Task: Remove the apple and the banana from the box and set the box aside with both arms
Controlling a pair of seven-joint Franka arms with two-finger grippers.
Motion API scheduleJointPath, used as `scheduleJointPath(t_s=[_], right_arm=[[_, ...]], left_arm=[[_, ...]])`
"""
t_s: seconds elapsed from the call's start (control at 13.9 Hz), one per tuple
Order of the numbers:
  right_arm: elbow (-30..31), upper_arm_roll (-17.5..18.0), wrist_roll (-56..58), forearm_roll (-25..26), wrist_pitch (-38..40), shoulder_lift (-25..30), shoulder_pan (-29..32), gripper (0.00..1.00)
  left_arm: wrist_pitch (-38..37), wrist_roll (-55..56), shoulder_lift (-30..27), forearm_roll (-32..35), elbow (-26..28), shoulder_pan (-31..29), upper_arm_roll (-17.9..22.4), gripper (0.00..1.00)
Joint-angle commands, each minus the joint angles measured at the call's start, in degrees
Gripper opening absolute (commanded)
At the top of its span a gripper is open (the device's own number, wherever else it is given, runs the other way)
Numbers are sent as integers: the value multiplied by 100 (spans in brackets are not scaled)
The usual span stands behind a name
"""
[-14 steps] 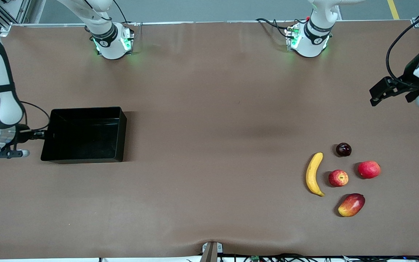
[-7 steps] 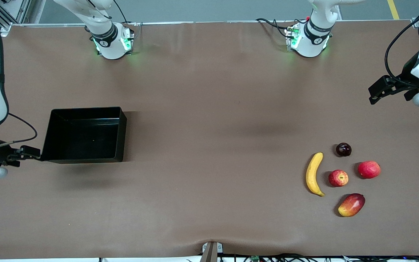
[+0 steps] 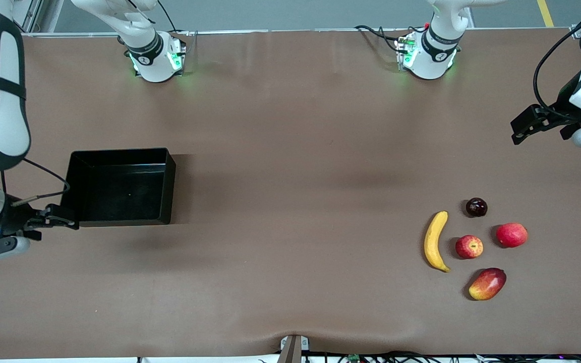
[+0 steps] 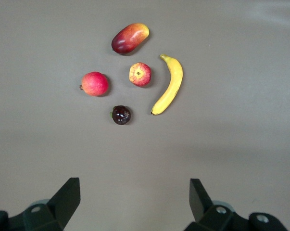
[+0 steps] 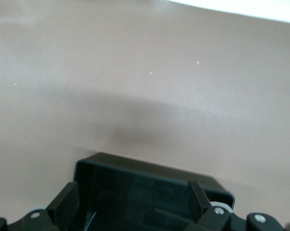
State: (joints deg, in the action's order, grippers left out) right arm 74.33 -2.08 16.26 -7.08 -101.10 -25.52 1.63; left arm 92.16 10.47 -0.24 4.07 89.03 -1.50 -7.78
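Fruits crowd the apple; bare table lies toward the box

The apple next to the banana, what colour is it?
The apple is red with yellow patches, clearest in the left wrist view.

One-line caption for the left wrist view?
Open left gripper above the table, looking at banana, apple and three other fruits.

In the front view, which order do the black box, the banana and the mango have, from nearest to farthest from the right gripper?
From the right gripper, at the right arm's end of the table:
1. The box, right beside the gripper.
2. The banana, toward the left arm's end.
3. The mango, a little past the banana and nearer the front camera.
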Motion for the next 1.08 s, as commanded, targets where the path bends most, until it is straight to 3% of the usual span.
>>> scheduleJointPath(t_s=[0.0, 0.22, 0.5, 0.65, 0.87, 1.01], right_arm=[[73, -38, -500, 163, 834, 634, -93, 100], [169, -47, -554, 154, 1626, 1205, -58, 100], [872, -3, -536, 180, 2023, 2444, -206, 100], [960, -29, -615, 277, 2471, 2639, -234, 100], [1347, 5, -677, 733, 2305, 2841, -295, 100], [1400, -29, -712, 761, 2297, 2912, -260, 100]], left_arm=[[39, -116, -125, -126, 114, 0, 14, 100], [39, -116, -99, -126, 97, -17, 13, 100], [13, -115, -73, -126, 97, -9, 14, 100], [13, -116, -72, -126, 97, 9, 5, 100], [13, -116, -72, -126, 97, 26, 5, 100], [13, -116, -64, -126, 97, 35, -4, 100]])
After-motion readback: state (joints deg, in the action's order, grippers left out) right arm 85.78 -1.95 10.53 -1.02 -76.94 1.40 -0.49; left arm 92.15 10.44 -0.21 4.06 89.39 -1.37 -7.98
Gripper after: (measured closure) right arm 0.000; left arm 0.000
